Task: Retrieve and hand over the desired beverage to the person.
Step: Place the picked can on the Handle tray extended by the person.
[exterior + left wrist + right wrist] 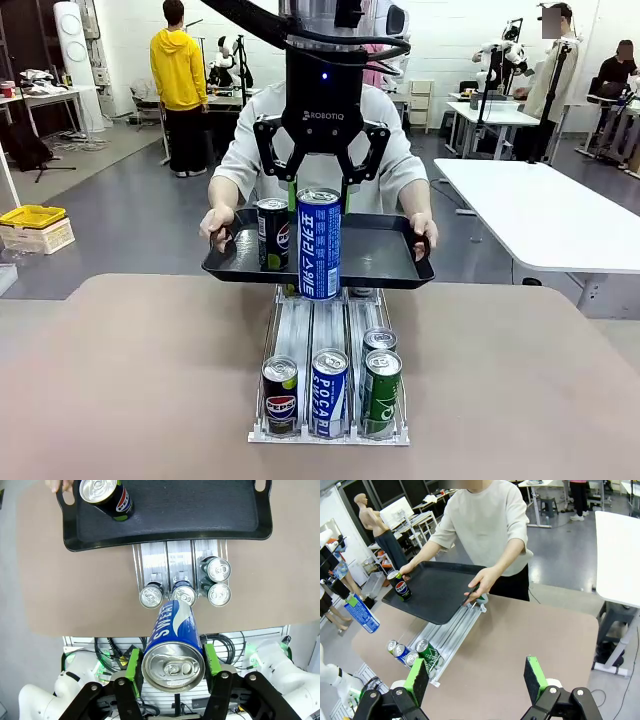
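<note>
- Gripping the blue Pocari Sweat can upright, our left gripper has its green-padded fingers closed on opposite sides of the can near its top, so the can hangs lifted, in front of the near rim of the black tray.
- We judge the can is held upright and high so it can pass over the tray's rim and be set down standing.
- Our left arm comes in from above the tray, wrist pointing straight down, fingers vertical, its camera looking down past the can top.
- The person stands behind the tray, one hand on its left handle and the other hand on its right handle, holding it level above the far end of the can rack; we take this as offering a landing place.
- A Pepsi can already stands on the tray, at its left end, just beside the held can as seen from the front.
- Below the tray, at the rack's near end on the bench, stand another Pepsi can, a second Pocari can and two green cans.
- Our right gripper hovers well away from the tray, its fingers spread wide with nothing between them.
</note>
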